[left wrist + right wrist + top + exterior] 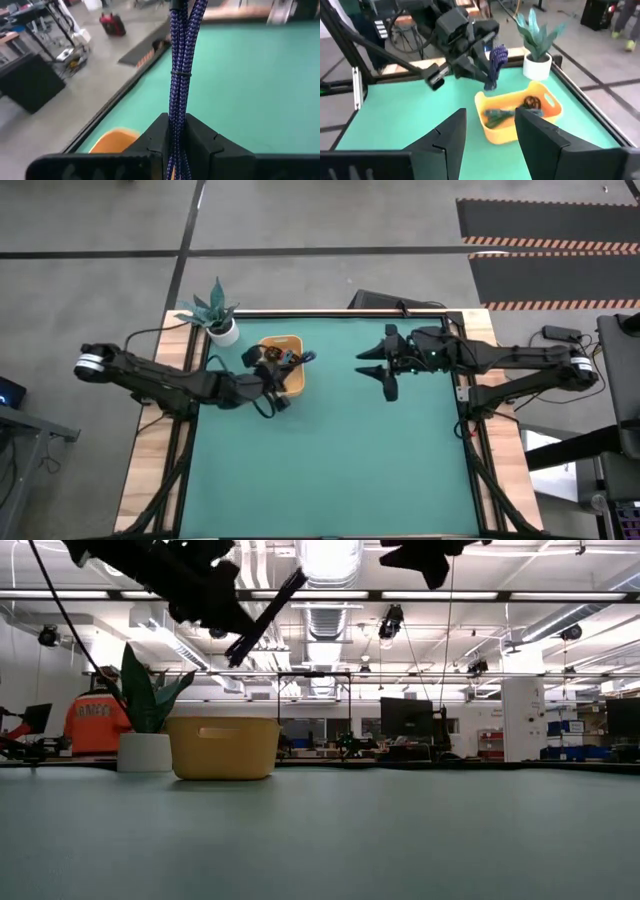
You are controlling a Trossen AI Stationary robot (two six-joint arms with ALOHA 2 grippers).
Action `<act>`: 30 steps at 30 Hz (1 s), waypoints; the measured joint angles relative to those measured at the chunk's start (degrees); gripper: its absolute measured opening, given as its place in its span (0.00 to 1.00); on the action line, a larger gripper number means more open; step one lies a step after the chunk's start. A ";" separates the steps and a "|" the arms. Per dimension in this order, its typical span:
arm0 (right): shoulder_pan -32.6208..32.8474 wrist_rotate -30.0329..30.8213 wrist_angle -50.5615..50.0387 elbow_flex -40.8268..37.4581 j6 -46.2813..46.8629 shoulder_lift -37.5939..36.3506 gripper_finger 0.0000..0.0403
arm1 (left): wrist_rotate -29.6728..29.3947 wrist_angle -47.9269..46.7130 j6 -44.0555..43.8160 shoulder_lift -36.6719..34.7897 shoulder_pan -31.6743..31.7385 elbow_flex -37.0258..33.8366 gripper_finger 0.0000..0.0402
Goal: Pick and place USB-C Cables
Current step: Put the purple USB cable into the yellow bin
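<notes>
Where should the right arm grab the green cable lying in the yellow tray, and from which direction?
Judging by the right wrist view, grip the dark green cable across the middle of its bundle, coming straight down from above. It lies flat in the yellow tray, whose walls block side approaches. The right gripper is open and clear; the left gripper holds the blue-purple cable above the tray.

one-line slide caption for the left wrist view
Left pincer shut on a braided blue-purple cable bundle above the green table mat.
</notes>
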 joint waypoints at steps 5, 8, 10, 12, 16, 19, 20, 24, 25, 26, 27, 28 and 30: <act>0.01 -0.03 -3.95 0.00 0.01 -1.02 0.40 | 0.00 -16.40 0.25 -1.08 1.64 2.51 0.07; 0.01 -0.09 -4.97 -0.34 0.01 -1.05 0.40 | 0.09 -25.51 0.44 -0.90 2.89 4.05 0.07; 0.01 -0.11 -5.02 -0.88 0.00 -1.00 0.40 | 0.13 -30.14 0.48 -0.92 3.78 4.63 0.07; 0.01 -0.11 -5.53 -1.19 0.01 -0.98 0.40 | 0.32 -33.80 0.29 -0.90 4.77 4.99 0.07; 0.01 -0.11 -6.31 -1.90 1.52 -0.95 0.40 | 1.20 -38.87 -7.49 -0.90 6.91 6.45 0.07; 0.01 -0.12 -7.13 -2.04 1.89 -0.94 0.40 | 3.83 -39.51 -15.80 -0.85 8.04 7.62 0.07; 0.01 -0.11 -7.64 -2.08 1.89 -0.94 0.40 | 4.35 -39.46 -17.96 -0.85 8.20 8.10 0.07; 0.01 -0.12 -9.36 -2.30 2.50 -0.94 0.40 | 5.75 -39.34 -26.99 -0.85 8.27 9.38 0.07; 0.02 -0.11 -9.57 -2.52 2.90 -0.94 0.40 | 6.63 -39.35 -28.67 -0.85 8.27 9.55 0.07; 0.08 -0.10 -9.66 -2.86 3.06 -0.94 0.40 | 7.45 -39.33 -30.38 -0.85 8.27 9.68 0.07; 0.28 -0.06 -9.67 -3.29 3.09 -0.94 0.40 | 8.29 -39.27 -32.10 -0.85 8.27 9.76 0.07; 0.48 -0.06 -9.62 -3.87 3.06 -0.94 0.40 | 8.77 -39.14 -33.58 -0.85 8.27 9.76 0.07; 1.07 -0.07 -8.13 -5.39 2.89 -0.94 0.40 | 9.45 -39.05 -35.10 -0.84 8.27 9.76 0.07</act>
